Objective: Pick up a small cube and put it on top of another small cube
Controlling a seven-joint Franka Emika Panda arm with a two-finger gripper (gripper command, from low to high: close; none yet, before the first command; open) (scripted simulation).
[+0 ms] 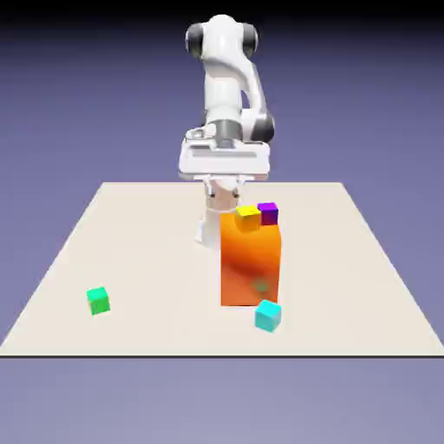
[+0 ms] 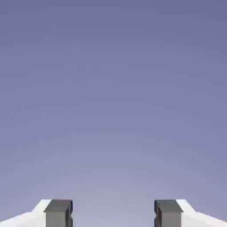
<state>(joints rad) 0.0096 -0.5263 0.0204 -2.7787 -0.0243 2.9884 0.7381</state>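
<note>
And here's the claw (image 2: 113, 215), its tips spread wide with nothing between them, only blue-violet backdrop ahead in the hand view. It's up above the table's far part, on the robot's side. Out from there stands the tall orange block (image 1: 250, 269), the yellow cube (image 1: 248, 218) at its top and the purple cube (image 1: 268, 213) just beside that. And the cyan cube (image 1: 268, 316), the one to lift, sits beyond, by the block's foot, toward the table's (image 1: 173, 338) near edge! That's the relation that counts: cube out in front of the claw and well below, tall block between. The reach likely has to clear that block before dropping.
</note>
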